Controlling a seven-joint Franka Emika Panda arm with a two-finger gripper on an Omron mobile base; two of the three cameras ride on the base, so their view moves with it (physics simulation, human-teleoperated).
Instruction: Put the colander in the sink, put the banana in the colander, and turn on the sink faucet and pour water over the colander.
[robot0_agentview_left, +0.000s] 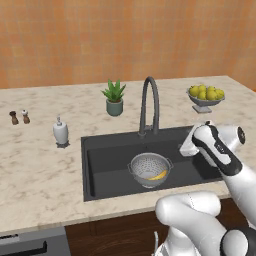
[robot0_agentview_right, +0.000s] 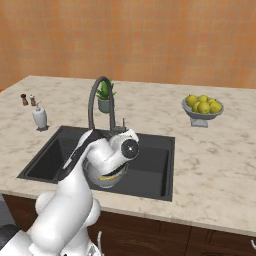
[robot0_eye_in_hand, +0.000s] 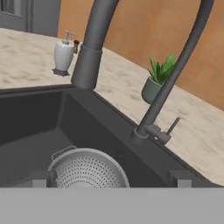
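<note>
nearest the cameras, the white arm reaches over the front counter edge, and its gripper (robot0_eye_in_hand: 111, 181) hangs above the right part of the large dark grey rectangular sink (robot0_agentview_left: 100, 172). its two dark finger tips stand wide apart at the bottom of the hand view, open, with nothing between them.

just beyond and below, the round grey perforated metal colander (robot0_agentview_left: 149, 169) with two small side handles sits upright on the basin floor, near the middle. so the first step looks done. inside it lies the small curved yellow banana (robot0_agentview_left: 158, 175), resting against the near-right wall of the bowl. the second step looks done too.

further back, the tall dark grey arched gooseneck faucet (robot0_agentview_left: 149, 104) rises from the rear rim of the sink. its spout end (robot0_eye_in_hand: 86, 65) hangs over the basin, above and to one side of the colander in the hand view. the small lever (robot0_eye_in_hand: 172, 127) at its base juts out, untouched. no water is visible, so turning on the tap and wetting the colander appears to be what is left. the hand faces the lever, apart from it.
</note>
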